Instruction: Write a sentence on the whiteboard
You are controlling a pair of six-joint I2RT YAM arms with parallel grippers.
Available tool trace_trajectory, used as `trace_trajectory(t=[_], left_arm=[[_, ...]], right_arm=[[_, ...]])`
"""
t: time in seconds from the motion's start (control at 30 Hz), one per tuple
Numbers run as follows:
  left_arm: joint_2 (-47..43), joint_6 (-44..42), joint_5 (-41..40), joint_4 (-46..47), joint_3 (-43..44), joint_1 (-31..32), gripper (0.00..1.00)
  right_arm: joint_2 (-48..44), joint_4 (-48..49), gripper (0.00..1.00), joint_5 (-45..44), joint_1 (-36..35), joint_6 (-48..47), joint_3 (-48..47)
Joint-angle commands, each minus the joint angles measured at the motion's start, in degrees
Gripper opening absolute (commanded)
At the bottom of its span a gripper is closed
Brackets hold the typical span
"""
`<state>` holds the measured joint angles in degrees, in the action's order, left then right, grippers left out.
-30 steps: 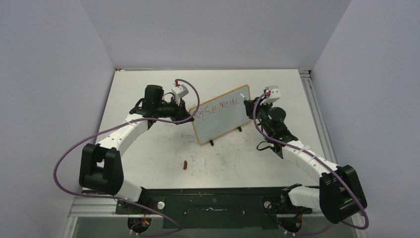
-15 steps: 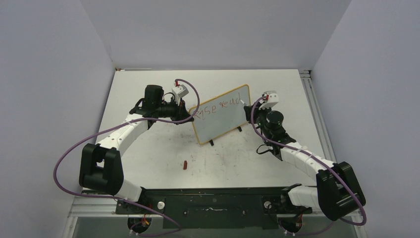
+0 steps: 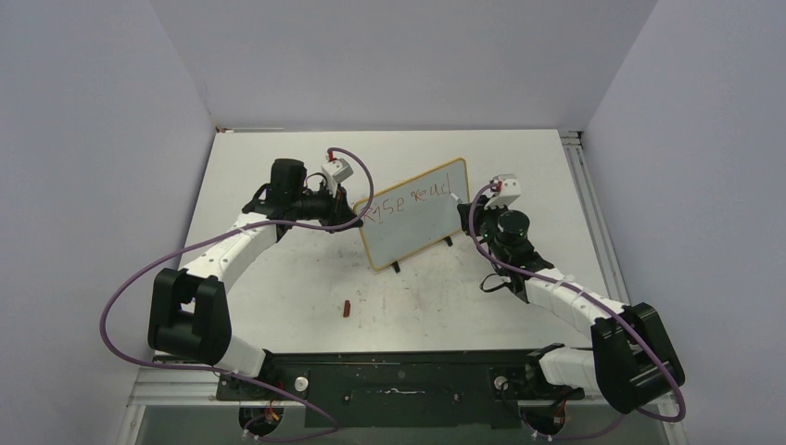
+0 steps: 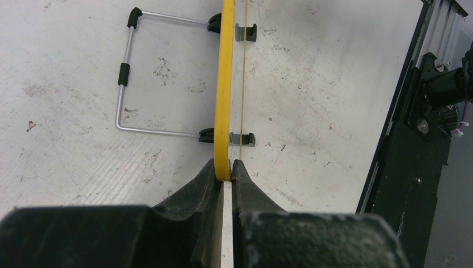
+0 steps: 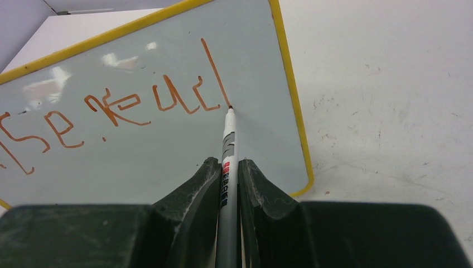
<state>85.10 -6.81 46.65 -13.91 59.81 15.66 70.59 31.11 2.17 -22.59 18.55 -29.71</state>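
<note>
The whiteboard (image 3: 408, 234) with its yellow frame stands tilted on the table on black feet. My left gripper (image 3: 357, 221) is shut on the board's left edge; in the left wrist view the yellow frame (image 4: 225, 95) runs edge-on out from between the fingers (image 4: 192, 192). My right gripper (image 3: 466, 209) is shut on a grey marker (image 5: 227, 173), whose tip touches the board face at the foot of a long red-brown stroke. The sentence (image 5: 142, 106) reads roughly "Rise reac" plus that upright stroke; in the top view the sentence (image 3: 408, 200) runs along the board's upper part.
A wire stand (image 4: 128, 84) props the board from behind. A small red marker cap (image 3: 346, 308) lies on the table in front. Grey walls close the left, back and right. A black base rail (image 3: 399, 371) runs along the near edge.
My right gripper has moved down and slightly left along the board's right side, drawing a long downward stroke after the last letters. The left gripper and board have stayed still.
</note>
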Motion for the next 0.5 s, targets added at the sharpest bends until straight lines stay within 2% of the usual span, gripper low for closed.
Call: trace_trajectory(t=[0.0,0.47], left_arm=[[-0.5,-2.3,-0.24,-1.71,1.43,0.42,0.0],[-0.46,-2.33,-0.26,-1.73,1.38,0.43,0.0]], right_arm=[[-1.99,1.72,0.05,-0.86,-0.08,-1.03,-4.82],[0.26,1.38,0.05,-3.83,0.61,-1.67,-6.59]])
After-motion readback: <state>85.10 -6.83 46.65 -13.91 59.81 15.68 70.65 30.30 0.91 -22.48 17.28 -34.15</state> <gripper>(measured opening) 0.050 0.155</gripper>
